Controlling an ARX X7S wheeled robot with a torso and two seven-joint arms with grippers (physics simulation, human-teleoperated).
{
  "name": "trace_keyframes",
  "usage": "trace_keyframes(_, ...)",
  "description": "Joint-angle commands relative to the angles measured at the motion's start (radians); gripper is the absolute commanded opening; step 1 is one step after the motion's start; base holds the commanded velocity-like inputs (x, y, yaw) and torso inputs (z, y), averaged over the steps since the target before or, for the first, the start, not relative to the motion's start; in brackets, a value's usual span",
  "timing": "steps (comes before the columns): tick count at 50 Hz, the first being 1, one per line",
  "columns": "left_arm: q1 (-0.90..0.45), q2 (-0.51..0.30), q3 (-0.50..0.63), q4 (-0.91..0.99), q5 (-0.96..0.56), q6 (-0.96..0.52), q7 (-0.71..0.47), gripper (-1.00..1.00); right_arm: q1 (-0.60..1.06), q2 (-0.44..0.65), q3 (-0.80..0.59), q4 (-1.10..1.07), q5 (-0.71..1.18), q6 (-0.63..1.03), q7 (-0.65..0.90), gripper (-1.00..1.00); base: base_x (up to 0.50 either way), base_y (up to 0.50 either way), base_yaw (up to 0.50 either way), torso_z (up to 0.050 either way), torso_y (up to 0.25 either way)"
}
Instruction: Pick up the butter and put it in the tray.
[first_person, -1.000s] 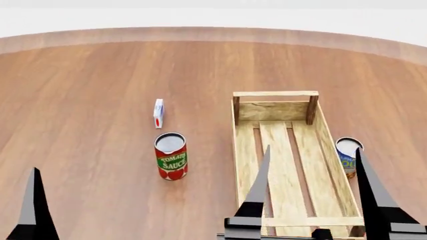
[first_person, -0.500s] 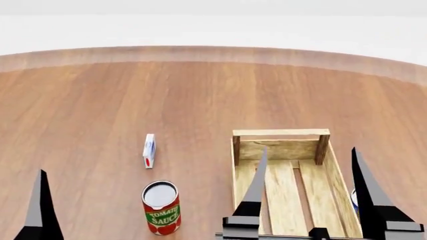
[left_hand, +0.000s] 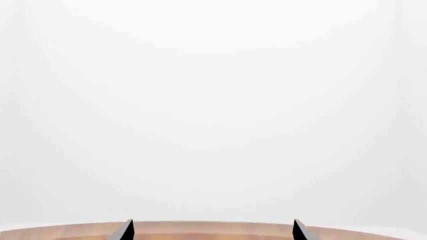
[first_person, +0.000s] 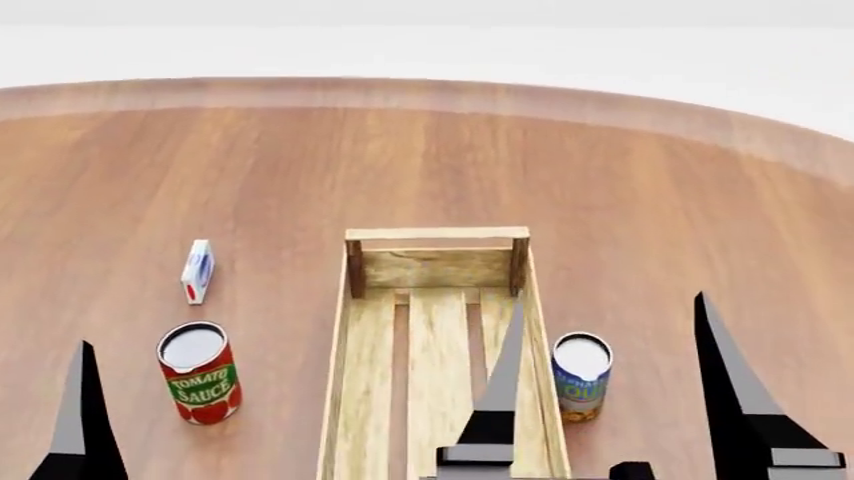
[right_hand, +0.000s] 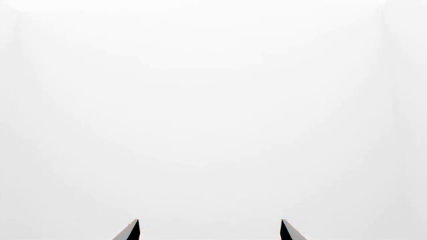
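Note:
The butter is the small white-and-blue box left of the tray. The tray (first_person: 437, 268), a long crate of pale slatted wood, lies empty at the middle of the head view. My right gripper (first_person: 609, 298) stands open at the near edge, one finger over the tray's right rail and the other right of it. Of my left arm, the head view shows a single dark finger (first_person: 80, 420) at the lower left. In the wrist views the left gripper (left_hand: 213, 221) and the right gripper (right_hand: 209, 220) are both open with nothing between their tips.
A tomato sauce can (first_person: 200, 372) stands left of the tray, with the small white-and-blue box (first_person: 198, 271) of butter beyond it. A blue-labelled can (first_person: 582, 376) stands close against the tray's right side. The round wooden table's far edge (first_person: 427, 92) curves across the back.
The head view has swung right: tray, tomato can and small box slid left in the picture, and the blue can came fully into sight. Both grippers stay open.

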Motion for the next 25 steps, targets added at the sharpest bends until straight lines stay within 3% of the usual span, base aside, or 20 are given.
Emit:
trace_keyframes(1,-0.002,-0.008,-0.001,-0.003,-0.009,0.003,-0.008,1.00,0.001,0.008,-0.008,0.003,0.007,-0.008,0.004,1.00,-0.18,-0.50,0.00,0.000,0.000)
trace_keyframes(15,-0.001,-0.021,0.008,-0.003,-0.015,0.007,-0.023,1.00,0.000,0.015,-0.013,0.004,0.011,-0.009,0.017,1.00,-0.16,-0.50,0.00,0.000,0.000)
trace_keyframes(25,-0.001,-0.033,0.015,-0.004,-0.022,0.010,-0.034,1.00,0.001,0.025,-0.025,0.007,-0.001,-0.012,0.026,1.00,0.37,-0.37,0.00,0.000,0.000)
